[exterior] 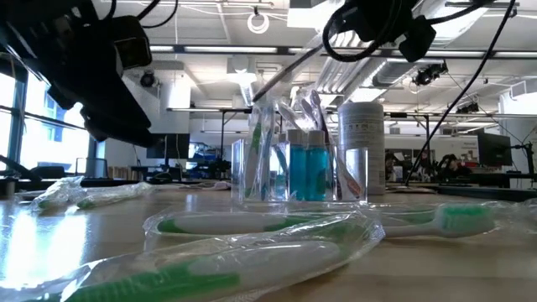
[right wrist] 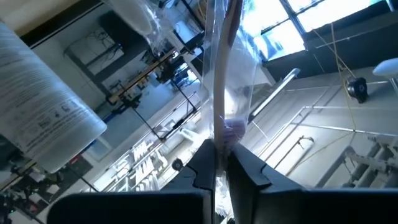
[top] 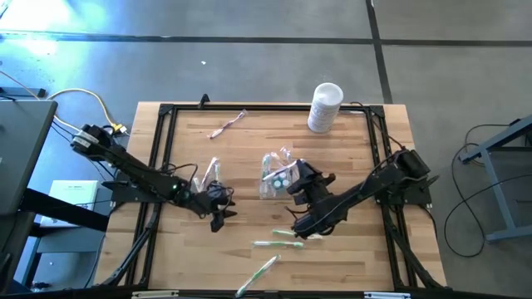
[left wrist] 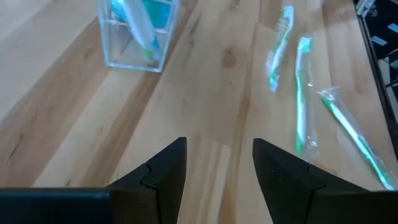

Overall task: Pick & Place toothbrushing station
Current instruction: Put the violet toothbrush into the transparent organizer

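On the left we see the left gripper [top: 218, 218] low over bare surface [top: 349, 249], fingers spread and holding nothing. At mid-surface the clear cup [top: 273, 181] holds brushes and teal tubes, and the right gripper [top: 293, 181] above it pinches one wrapped toothbrush [right wrist: 225, 93]. We count three green toothbrushes [left wrist: 300, 93] near the front edge, while the white canister [top: 325, 107] stands at the far edge.

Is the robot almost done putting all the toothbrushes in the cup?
Partly. The small clear plastic cup already holds teal tubes and some brushes. The right gripper is shut on a wrapped pink toothbrush by the cup. The left gripper is open and empty. Left: green toothbrushes on the table, plus a pink one far off.
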Motion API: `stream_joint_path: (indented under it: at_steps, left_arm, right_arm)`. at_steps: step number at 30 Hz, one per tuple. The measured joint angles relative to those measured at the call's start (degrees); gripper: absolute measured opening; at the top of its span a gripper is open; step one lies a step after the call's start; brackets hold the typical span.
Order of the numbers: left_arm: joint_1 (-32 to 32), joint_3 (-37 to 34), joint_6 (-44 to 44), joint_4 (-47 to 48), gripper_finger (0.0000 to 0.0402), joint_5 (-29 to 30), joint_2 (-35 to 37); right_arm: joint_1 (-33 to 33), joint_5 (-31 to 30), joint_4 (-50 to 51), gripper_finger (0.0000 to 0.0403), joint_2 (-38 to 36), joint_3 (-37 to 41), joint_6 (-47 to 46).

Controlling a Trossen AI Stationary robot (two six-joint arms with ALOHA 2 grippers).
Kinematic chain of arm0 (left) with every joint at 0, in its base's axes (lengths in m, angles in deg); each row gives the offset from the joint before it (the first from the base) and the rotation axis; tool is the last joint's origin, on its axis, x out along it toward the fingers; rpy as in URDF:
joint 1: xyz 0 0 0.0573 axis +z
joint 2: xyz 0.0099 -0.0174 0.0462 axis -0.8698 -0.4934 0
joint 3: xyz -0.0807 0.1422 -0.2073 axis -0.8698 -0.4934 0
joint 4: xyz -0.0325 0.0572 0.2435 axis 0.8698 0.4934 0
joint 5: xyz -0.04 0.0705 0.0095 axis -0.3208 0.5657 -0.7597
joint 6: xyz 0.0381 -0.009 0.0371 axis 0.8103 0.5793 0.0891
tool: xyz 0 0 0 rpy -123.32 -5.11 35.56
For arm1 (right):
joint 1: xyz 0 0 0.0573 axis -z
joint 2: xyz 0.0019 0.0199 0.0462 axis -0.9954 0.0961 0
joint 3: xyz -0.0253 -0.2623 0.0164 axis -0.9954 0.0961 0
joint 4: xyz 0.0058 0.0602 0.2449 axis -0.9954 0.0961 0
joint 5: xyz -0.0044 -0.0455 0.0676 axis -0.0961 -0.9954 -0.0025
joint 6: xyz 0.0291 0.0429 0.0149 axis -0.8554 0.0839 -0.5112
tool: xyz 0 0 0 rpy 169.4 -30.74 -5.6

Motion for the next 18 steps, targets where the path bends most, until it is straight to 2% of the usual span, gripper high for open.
stream_joint_path:
  at_steps: [8, 18]
  left_arm:
    - [-3.92, 0.00, -0.03, 0.02, 0.0180, 6.08, 0.00]
    - [-3.83, 0.00, 0.10, 0.02, 0.0180, 6.77, 0.00]
  right_arm:
    - [-1.53, 2.60, -0.18, 0.0011, 0.05, 0.00, 3.02]
    - [-0.37, 3.17, -0.45, 0.0011, 4.07, -0.02, 5.19]
